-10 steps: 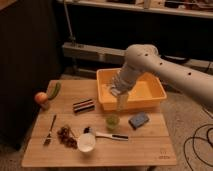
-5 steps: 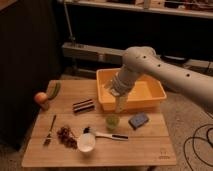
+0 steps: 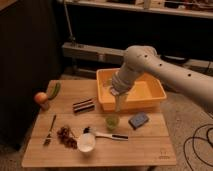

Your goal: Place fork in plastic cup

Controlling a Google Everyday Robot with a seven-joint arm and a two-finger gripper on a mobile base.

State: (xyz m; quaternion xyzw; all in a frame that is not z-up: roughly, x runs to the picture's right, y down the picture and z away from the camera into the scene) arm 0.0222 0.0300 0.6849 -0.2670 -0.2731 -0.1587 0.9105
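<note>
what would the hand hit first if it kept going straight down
The hand points down over the front wall of the yellow bin, so it would likely meet that rim first. If it hangs nearer the camera, it would meet the green cup or the table.

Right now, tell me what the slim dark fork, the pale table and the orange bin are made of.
Slim dark fork: likely metal, thin, dull finish. Pale table: wood, planks with seams. Orange bin: probably plastic, smooth uniform colour. The gripper hangs before the bin's front wall.
</note>
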